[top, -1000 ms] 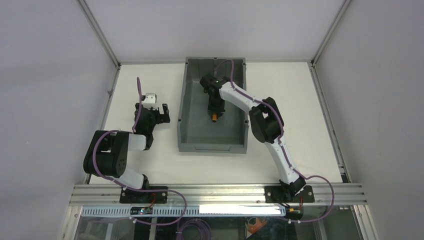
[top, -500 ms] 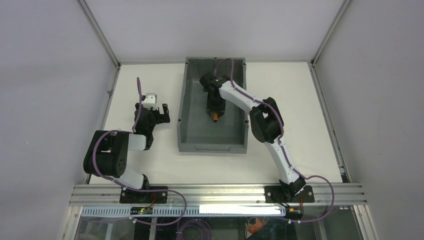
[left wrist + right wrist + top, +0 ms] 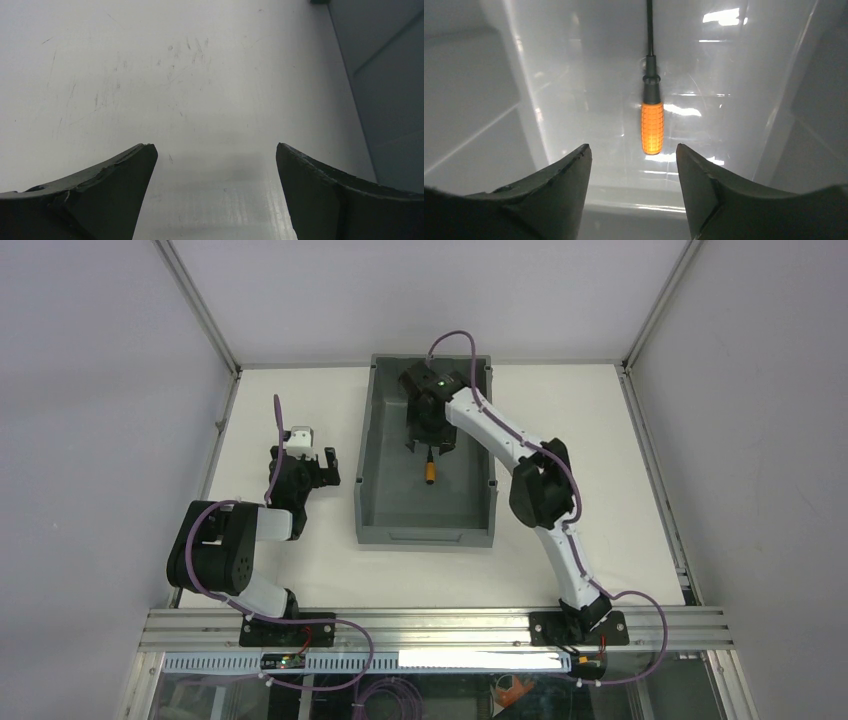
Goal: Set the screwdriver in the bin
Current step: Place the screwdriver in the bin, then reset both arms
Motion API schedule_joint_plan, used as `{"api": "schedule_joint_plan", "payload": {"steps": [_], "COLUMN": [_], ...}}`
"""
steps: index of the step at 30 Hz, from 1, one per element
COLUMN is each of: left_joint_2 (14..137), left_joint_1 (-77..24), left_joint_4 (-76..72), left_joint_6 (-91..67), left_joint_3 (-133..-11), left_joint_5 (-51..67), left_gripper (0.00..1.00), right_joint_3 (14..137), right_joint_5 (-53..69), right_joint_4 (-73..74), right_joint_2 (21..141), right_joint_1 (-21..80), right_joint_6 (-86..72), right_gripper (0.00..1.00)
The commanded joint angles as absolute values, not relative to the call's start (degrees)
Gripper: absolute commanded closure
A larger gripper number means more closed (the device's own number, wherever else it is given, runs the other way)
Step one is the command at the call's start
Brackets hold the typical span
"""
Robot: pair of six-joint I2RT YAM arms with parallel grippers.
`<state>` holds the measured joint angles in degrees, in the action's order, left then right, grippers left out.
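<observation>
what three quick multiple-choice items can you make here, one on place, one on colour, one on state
1. Where is the small orange-handled screwdriver relative to the large dark grey plastic bin? A beside it B on its floor C balanced on its rim
2. Its handle colour? A orange B blue C green
3. The right hand is? A shut on the screwdriver B out of view C open and empty

Answers:
1 B, it lies flat between the bin walls.
2 A, the ribbed grip is orange.
3 C, its fingers stand apart with the screwdriver beyond them.
</observation>
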<state>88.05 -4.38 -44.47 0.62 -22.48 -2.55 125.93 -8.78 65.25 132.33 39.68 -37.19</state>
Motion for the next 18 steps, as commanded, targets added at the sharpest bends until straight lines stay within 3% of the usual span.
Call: {"api": "schedule_joint_plan", "payload": {"steps": [1,18], "left_joint_2": [86.21,86.21], "left_joint_1": [-3.78,-3.78], "left_joint_4": [-45.99,-45.98], "left_joint_6": [0.17,0.12], "left_joint_3": [-21.97,-21.97], "left_joint_5": [-1.67,-1.67], "left_gripper": [0.01,0.01], "right_joint_3": [132.68,137.42], "right_joint_5": [-10.84,-14.46], "right_joint_4": [67.66,66.65], "right_joint_2": [124.68,109.95], "right_joint_1": [39.56,31.67], "right_joint_6": [-34.89,-26.85], "right_gripper": [0.32,0.01]}}
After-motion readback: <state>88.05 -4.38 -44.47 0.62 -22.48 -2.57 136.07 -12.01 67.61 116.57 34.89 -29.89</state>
